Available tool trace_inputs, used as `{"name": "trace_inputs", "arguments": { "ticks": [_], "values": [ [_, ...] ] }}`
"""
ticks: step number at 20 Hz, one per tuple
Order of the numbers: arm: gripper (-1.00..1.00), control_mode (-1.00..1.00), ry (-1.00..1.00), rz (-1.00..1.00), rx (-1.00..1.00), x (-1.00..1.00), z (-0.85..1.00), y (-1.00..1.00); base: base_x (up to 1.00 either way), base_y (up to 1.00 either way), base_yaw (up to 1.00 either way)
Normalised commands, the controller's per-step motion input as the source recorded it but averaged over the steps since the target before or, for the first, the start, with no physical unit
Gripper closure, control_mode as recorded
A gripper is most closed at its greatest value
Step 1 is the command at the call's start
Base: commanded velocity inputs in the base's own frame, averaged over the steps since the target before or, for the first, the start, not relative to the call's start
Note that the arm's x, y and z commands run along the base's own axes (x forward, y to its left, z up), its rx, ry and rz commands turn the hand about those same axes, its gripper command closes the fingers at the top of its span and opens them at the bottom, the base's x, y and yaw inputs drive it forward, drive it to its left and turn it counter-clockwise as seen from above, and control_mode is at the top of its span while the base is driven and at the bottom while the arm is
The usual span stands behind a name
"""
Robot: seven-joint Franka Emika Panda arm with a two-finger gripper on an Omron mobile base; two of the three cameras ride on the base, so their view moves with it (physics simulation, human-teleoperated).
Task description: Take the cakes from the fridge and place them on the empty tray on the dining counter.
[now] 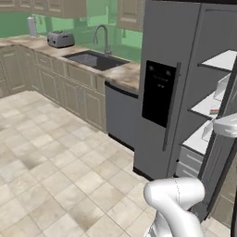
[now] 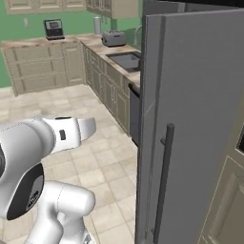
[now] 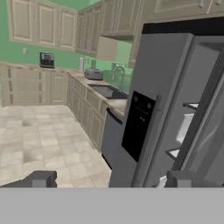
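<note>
At the right of the left base view, the fridge (image 1: 162,88) stands with its right door swung open on white shelves (image 1: 222,60); something small and coloured, maybe a cake, lies mid-right there. The claw (image 3: 111,180) is spread wide, holding nothing. Best approach: clear the open door (image 2: 190,124), then reach in level

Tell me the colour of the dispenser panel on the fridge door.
Black, set in the grey fridge door; the dispenser panel shows best in the left base view.
</note>
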Motion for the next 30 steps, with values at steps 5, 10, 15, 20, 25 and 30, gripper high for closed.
{"name": "trace_inputs", "arguments": {
  "ticks": [5,10,15,20,25,30],
  "values": [
    [-1.00,1.00,0.00,0.00,0.00,0.00,0.00,0.00,0.00,-0.40,-0.24],
    [-1.00,1.00,0.00,0.00,0.00,0.00,0.00,0.00,0.00,-0.30,-0.24],
    [-1.00,1.00,0.00,0.00,0.00,0.00,0.00,0.00,0.04,0.13,-0.22],
    [-1.00,1.00,0.00,0.00,0.00,0.00,0.00,0.00,0.21,0.78,-0.28],
    [-1.00,1.00,0.00,0.00,0.00,0.00,0.00,0.00,0.55,1.00,-0.38],
    [-1.00,1.00,0.00,0.00,0.00,0.00,0.00,0.00,0.52,0.98,-0.43]
  ]
}}
